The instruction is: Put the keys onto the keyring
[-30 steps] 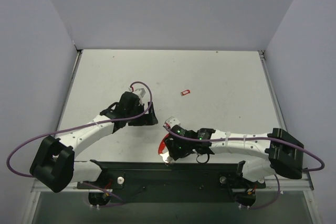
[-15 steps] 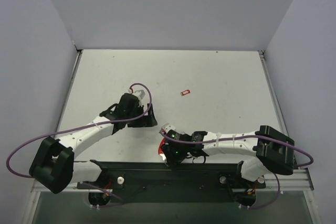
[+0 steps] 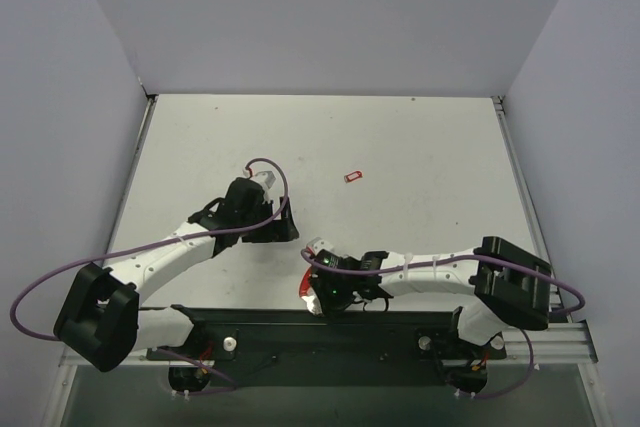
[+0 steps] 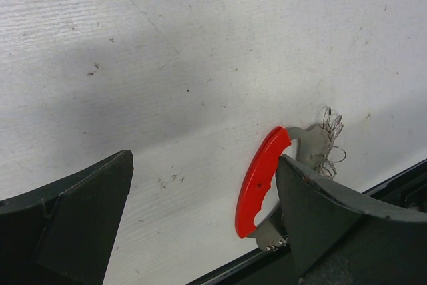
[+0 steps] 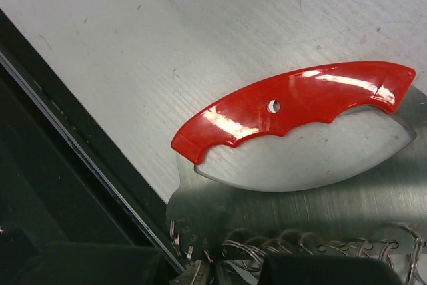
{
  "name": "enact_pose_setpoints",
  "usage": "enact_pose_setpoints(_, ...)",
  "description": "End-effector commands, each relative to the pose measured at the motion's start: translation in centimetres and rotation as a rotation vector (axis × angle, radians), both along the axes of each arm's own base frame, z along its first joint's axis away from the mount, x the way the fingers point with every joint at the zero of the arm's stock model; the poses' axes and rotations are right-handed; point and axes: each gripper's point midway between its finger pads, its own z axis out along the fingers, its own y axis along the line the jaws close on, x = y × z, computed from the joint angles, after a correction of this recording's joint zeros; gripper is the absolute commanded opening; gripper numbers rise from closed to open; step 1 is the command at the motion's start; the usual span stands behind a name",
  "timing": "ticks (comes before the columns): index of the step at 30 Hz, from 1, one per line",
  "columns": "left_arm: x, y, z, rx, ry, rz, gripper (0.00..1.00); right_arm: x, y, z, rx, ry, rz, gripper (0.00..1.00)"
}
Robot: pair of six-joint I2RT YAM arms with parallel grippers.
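The keys [image 3: 351, 177], one tiny red tag, lie alone mid-table and appear in neither wrist view. At the near edge lies the keyring [image 3: 304, 284], a red curved clip [image 5: 293, 103] on a silver plate [image 5: 313, 198]. A row of thin wire rings [image 5: 293, 245] runs along the plate's edge. My right gripper [image 3: 320, 297] [image 5: 213, 270] has its fingers drawn in close around that ringed edge. My left gripper [image 3: 266, 225] [image 4: 203, 165] hovers wide open left of the keyring [image 4: 259, 178] and holds nothing. Its right finger [image 4: 347, 225] covers part of the plate.
A black base rail [image 3: 330, 332] [image 5: 40, 185] runs along the table's near edge, right beside the keyring. Grey walls enclose the left, back and right sides. Purple cables loop off both arms.
My right gripper has come down and slightly nearer onto the keyring, and its fingers have drawn in on the wire rings. The left arm has barely shifted.
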Motion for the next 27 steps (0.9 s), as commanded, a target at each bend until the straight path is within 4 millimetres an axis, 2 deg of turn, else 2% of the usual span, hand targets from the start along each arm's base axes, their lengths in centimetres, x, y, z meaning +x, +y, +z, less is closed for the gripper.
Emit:
enact_pose_setpoints(1,0.4,0.4,0.9,0.008,-0.037,0.005,0.97,-0.2,-0.7,-0.6,-0.029,-0.003,-0.009,0.07)
enact_pose_setpoints(3,0.4,0.4,0.9,0.010,-0.038,0.007,0.97,0.2,-0.8,-0.4,-0.030,-0.024,-0.019,0.01)
enact_pose_setpoints(7,0.3,0.5,0.9,0.011,-0.038,0.006,0.98,2.0,-1.7,-0.1,-0.065,-0.093,-0.073,0.00)
enact_pose_setpoints(8,0.3,0.5,0.9,0.011,-0.039,0.007,0.97,3.0,-2.2,0.0,-0.081,-0.119,-0.094,0.00)
enact_pose_setpoints(11,0.2,0.6,0.9,0.013,-0.037,0.007,0.98,4.3,-2.2,0.7,-0.068,-0.142,-0.095,0.00)
enact_pose_setpoints(17,-0.1,0.6,1.1,0.004,-0.046,0.004,0.97,7.2,-2.2,5.4,0.067,-0.214,-0.152,0.00)
enact_pose_setpoints(20,-0.1,0.6,1.0,-0.002,-0.050,0.002,0.98,8.8,-3.1,6.6,0.089,-0.246,-0.191,0.00)
enact_pose_setpoints(25,0.0,0.1,1.2,-0.025,-0.055,-0.013,0.98,10.4,-4.3,6.8,0.060,-0.268,-0.197,0.00)
enact_pose_setpoints(27,0.0,0.1,1.3,-0.026,-0.058,-0.013,0.98,9.7,-4.2,6.5,0.057,-0.238,-0.170,0.00)
